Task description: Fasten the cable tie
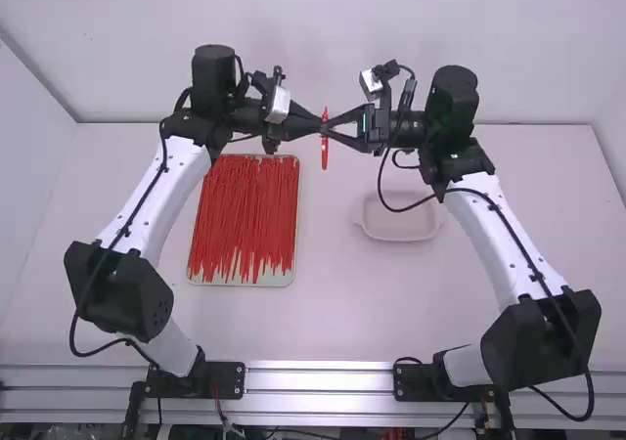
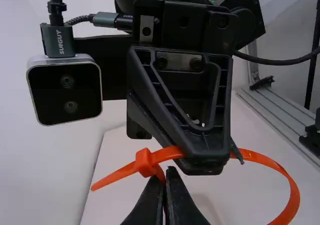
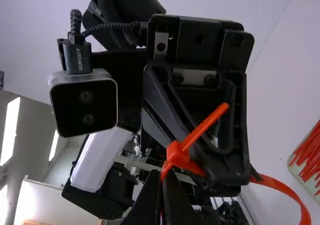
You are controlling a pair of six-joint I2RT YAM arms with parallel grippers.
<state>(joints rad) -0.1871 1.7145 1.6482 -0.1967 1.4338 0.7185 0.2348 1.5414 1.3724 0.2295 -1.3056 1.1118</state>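
A red-orange cable tie [image 1: 325, 145] hangs in the air above the back of the table, bent into a loop, between both grippers. My left gripper [image 1: 315, 120] comes in from the left and my right gripper [image 1: 335, 121] from the right, tip to tip. In the left wrist view my left gripper [image 2: 165, 174] is shut on the strap beside the tie's head [image 2: 145, 163], and the loop [image 2: 282, 182] curves away. In the right wrist view my right gripper [image 3: 162, 177] is shut just under the head [image 3: 175, 154], with the tail [image 3: 212, 116] sticking out past it.
A flat board [image 1: 199, 276] with a dense pile of red cable ties [image 1: 245, 215] lies left of the middle. A shallow white dish [image 1: 401, 233] sits right of the middle. The table's front half is open.
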